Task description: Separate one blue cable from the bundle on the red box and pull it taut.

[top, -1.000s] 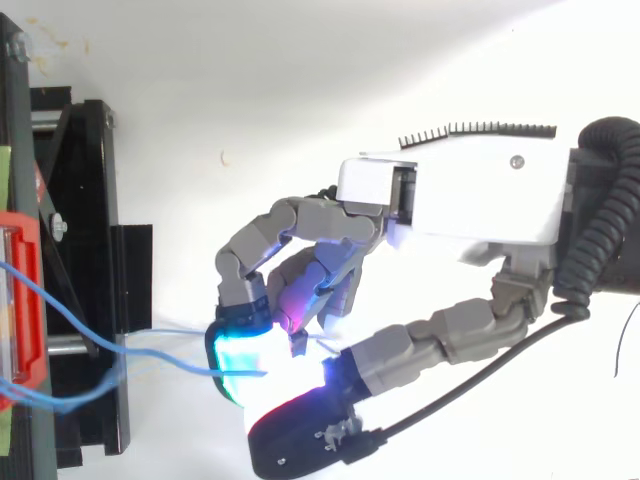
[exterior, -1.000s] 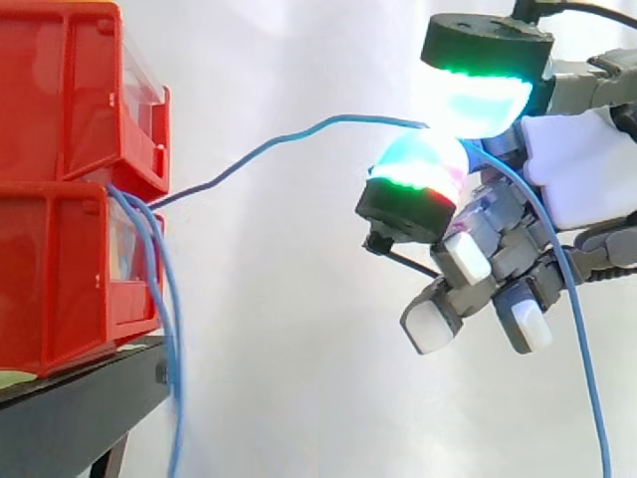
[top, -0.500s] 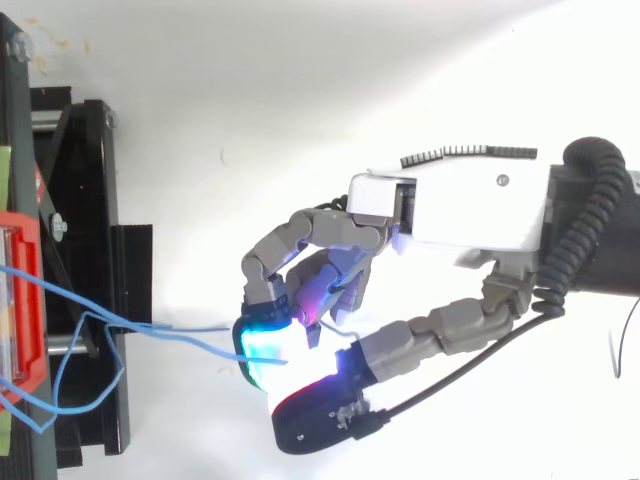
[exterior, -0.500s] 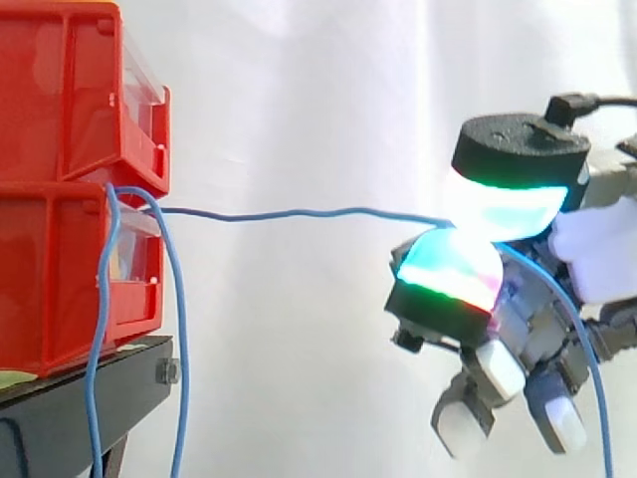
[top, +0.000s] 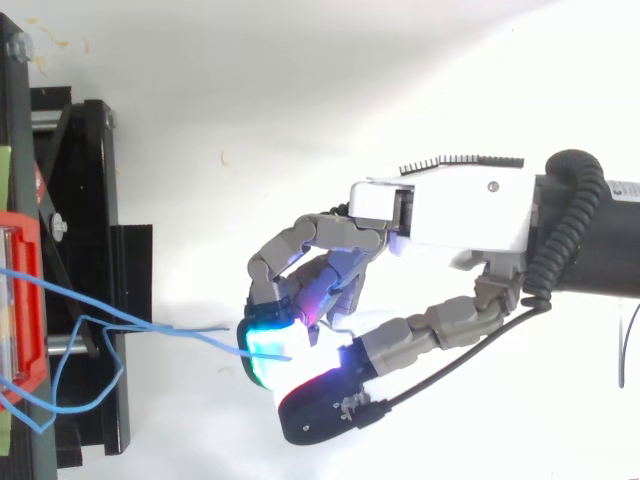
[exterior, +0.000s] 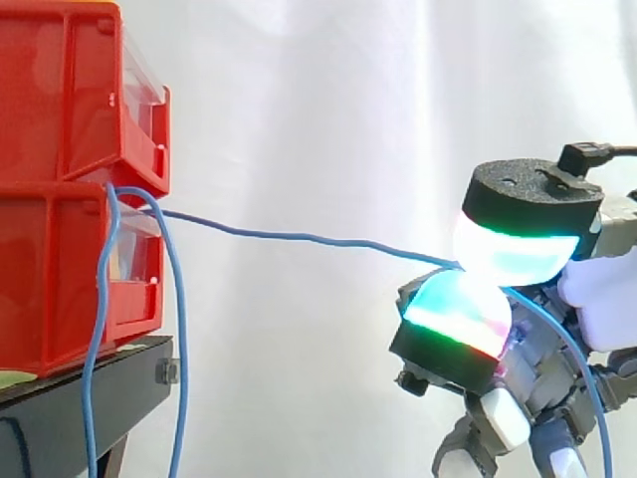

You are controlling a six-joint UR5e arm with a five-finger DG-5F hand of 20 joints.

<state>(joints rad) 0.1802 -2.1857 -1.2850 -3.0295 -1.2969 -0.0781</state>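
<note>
One thin blue cable (exterior: pixel 299 238) runs from the seam between the two stacked red bins (exterior: pixel 70 179) rightward and slightly down to my hand (exterior: pixel 518 299), nearly straight. The hand is pinched on it between two glowing cyan-green pads (exterior: pixel 460 307), and its free end curves down in front of the hand. The other blue cables (exterior: pixel 177 329) hang in loops down the front of the lower bin. From above, the held cable (top: pixel 190 338) crosses from the bin edge (top: pixel 25 290) to the hand (top: pixel 440 215), whose other fingers curl beneath the palm.
The red bins stand on a black stand (exterior: pixel 80 403) at the left, seen from above as a black frame (top: pixel 80 270). A white curtain forms the backdrop, with open space between the bins and the hand.
The hand has dropped lower and drifted right, away from the bins. The held cable went from a raised arc to a nearly straight line, now sloping down to the pinch.
</note>
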